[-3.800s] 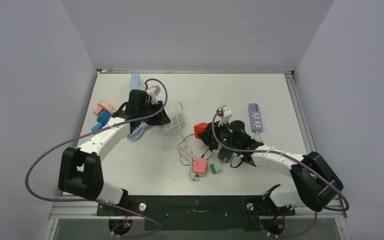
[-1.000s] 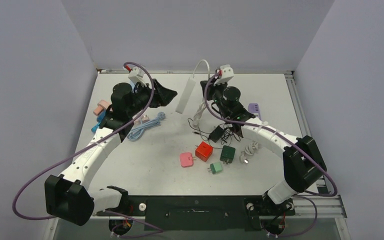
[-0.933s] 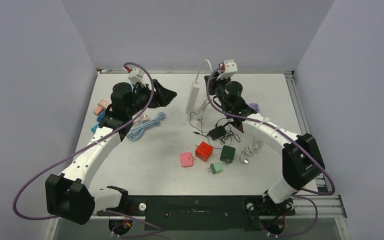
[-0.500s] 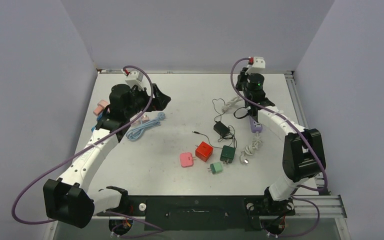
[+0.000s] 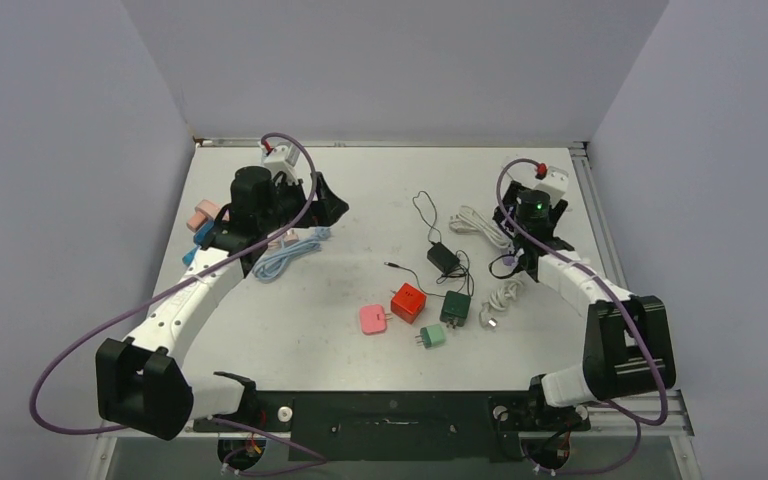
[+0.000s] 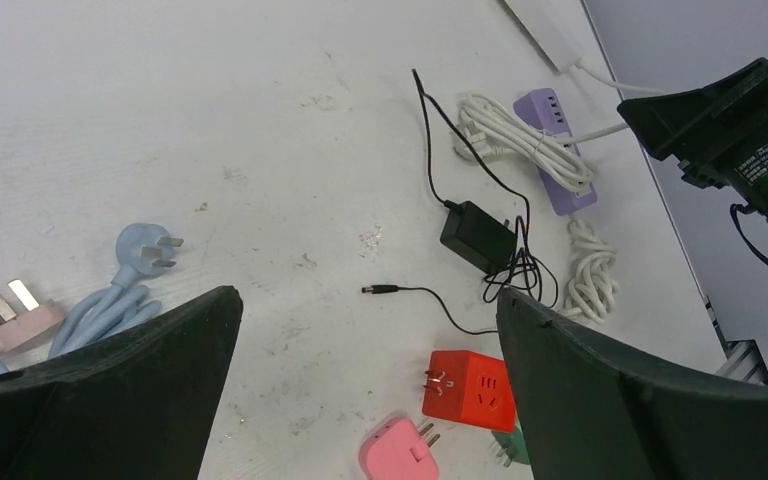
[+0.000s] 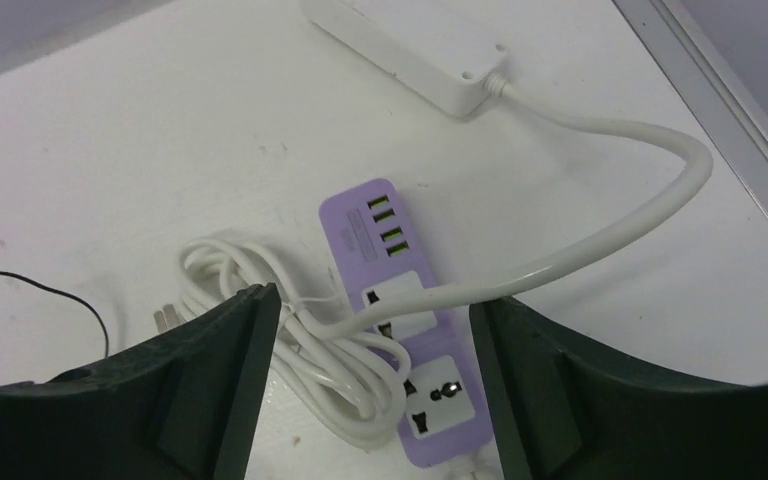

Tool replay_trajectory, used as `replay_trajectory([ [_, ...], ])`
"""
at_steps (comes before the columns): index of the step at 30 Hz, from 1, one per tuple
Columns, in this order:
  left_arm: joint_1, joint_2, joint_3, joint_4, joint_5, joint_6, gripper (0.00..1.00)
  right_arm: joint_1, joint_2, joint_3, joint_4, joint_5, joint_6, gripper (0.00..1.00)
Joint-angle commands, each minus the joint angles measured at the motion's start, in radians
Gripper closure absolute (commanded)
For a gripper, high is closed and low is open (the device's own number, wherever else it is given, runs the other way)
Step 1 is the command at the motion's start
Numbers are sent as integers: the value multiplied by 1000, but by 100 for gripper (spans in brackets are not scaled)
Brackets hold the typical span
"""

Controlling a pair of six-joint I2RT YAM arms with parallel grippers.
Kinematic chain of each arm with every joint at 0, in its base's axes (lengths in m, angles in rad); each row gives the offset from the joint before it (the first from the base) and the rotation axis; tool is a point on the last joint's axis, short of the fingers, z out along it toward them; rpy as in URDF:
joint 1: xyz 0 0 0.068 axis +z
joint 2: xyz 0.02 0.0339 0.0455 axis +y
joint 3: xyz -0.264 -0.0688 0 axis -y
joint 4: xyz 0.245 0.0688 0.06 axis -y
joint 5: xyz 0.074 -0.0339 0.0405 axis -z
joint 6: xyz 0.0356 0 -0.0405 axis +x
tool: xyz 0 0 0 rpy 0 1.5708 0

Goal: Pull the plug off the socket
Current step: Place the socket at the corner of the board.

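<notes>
Step in hand: the let-go after the pull. The black adapter [image 5: 443, 258], taken to be the plug, lies loose at centre frame of the worktop [image 5: 400, 190] in the top view, with its thin lead trailing. It is well apart from the white power strip [image 7: 410, 45]. That strip lies flat at the top of the right wrist view, and its thick cable [image 7: 620, 225] arcs down across the purple power strip [image 7: 385, 230]. Nothing is seen seated in either strip, so the task looks done.

The left jaws stand wide apart and empty, over the upper left of the worktop. The right jaws stand partly apart with nothing between them, above the purple strip.

Next move, as judged: the right arm lifts clear without snagging the thick cable or the coiled white cord [image 7: 280, 330].

Against a second ago:
- The white strip then hung in the air at upper centre, between the two arms.
- The right jaws were shut.
- The right arm has since swung to the right of frame.
- The left jaws have widened.
- The red cube [image 5: 407, 300] is unmoved.
</notes>
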Motion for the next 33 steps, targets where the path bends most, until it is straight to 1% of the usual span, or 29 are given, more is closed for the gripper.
replay_trajectory([
  [1, 0, -9, 65, -22, -25, 32, 4, -8, -88, -39, -85, 27, 61, 23],
  [4, 11, -4, 81, -59, -73, 59, 4, -8, -148, -61, -154, 15, 81, 8],
  [6, 28, 0, 90, -79, -102, 70, 4, -8, -207, -78, -191, 7, 95, 1],
  [9, 72, 1, 97, -94, -140, 87, 4, -8, -327, -111, -269, -18, 118, 8],
  [12, 115, 20, 120, -139, -195, 116, 4, -7, -427, -140, -328, -64, 135, 10],
  [14, 142, 40, 146, -169, -235, 137, 4, -6, -484, -167, -333, -107, 139, 10],
  [17, 177, 81, 179, -187, -289, 163, 4, -6, -531, -197, -290, -168, 104, 10],
  [22, 218, 197, 278, -218, -346, 193, 4, -6, -529, -207, -180, -254, 32, 10],
  [25, 238, 308, 365, -253, -364, 208, 4, -2, -524, -241, -98, -295, 18, 10],
  [29, 247, 474, 499, -308, -396, 226, 4, 16, -557, -339, 24, -348, 37, 10],
  [33, 247, 590, 600, -326, -460, 248, 4, 73, -603, -415, 99, -327, 24, 10],
])
